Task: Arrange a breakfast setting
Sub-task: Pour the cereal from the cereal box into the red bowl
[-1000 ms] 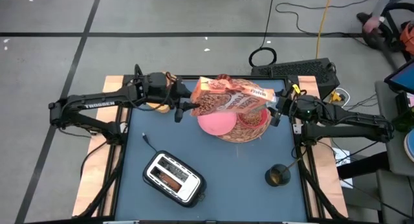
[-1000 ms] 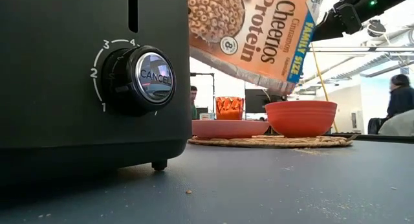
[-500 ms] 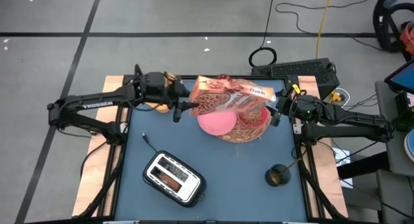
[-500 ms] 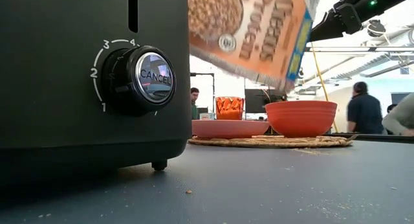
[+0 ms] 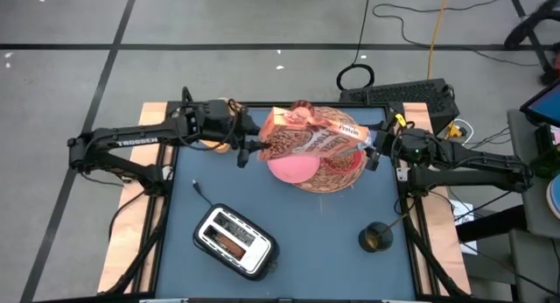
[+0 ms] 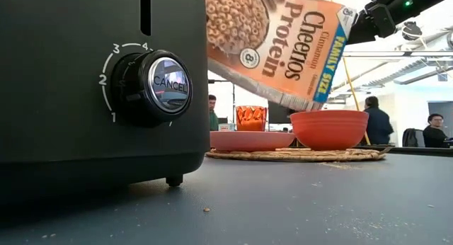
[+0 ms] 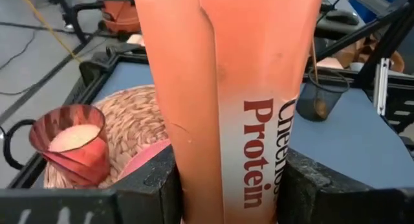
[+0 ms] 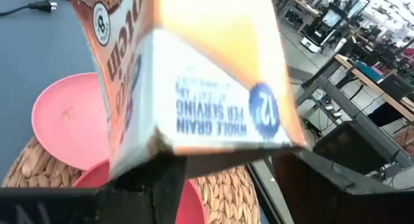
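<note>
The brown cereal box (image 5: 311,137) hangs in the air between my two grippers, above the round straw mat (image 5: 325,182). It slants down toward its right end, over the red bowl (image 6: 329,129). The pink plate (image 5: 293,168) and the bowl rest on the mat, and the small glass (image 6: 251,117) stands behind the plate. My left gripper (image 5: 249,148) is shut on the box's left end. My right gripper (image 5: 371,150) is shut on its right end. I cannot make out the bagel, fruit or spoon. My left gripper pinches the box's left end (image 7: 194,179) between its two fingers (image 7: 155,185), one on each of two opposite sides. The fingers come level from the table's left, along the box. The box is lifted clear. My right gripper pinches the box's right end, just behind its end panel (image 8: 220,120), between its two fingers (image 8: 145,182). The fingers come from the table's right. This end is the lower one and hangs over the bowl without touching it.
A toaster (image 5: 234,242) stands near the front of the dark table, with its plug and cord (image 5: 198,191) to its far left. A small dark mesh cup (image 5: 378,237) stands at the front right. People move in the room beyond the table (image 6: 375,121).
Both grippers keep their hold. The box has rocked between them: it rose a little, then came back down, and its lower right corner now hangs slightly nearer the bowl. It has also turned a little about its length.
</note>
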Controlling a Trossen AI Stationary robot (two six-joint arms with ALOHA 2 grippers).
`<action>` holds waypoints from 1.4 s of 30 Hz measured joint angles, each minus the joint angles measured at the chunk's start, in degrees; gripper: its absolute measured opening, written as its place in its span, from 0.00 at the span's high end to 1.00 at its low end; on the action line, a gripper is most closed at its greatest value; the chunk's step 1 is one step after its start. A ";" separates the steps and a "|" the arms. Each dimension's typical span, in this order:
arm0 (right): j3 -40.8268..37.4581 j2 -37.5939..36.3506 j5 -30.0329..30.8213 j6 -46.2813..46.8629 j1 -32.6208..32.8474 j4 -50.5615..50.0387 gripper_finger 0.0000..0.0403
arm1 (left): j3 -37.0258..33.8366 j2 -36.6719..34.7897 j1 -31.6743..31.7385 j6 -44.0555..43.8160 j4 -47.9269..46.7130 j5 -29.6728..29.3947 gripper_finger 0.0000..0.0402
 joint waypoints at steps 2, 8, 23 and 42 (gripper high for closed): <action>0.00 -0.02 -0.02 0.00 -0.01 0.05 0.47 | 0.02 -0.86 0.02 1.02 1.27 0.08 0.56; 0.00 -0.02 -0.05 0.00 0.00 0.02 0.47 | 0.15 -0.82 0.11 0.85 -0.10 -0.19 0.56; -0.02 -0.02 -0.04 0.00 0.00 -0.01 0.47 | -0.04 -0.23 -0.25 1.07 -1.15 -0.49 0.56; -0.02 0.00 -0.08 0.00 0.00 0.04 0.47 | 0.16 -2.17 -0.24 2.08 -0.13 -1.59 0.56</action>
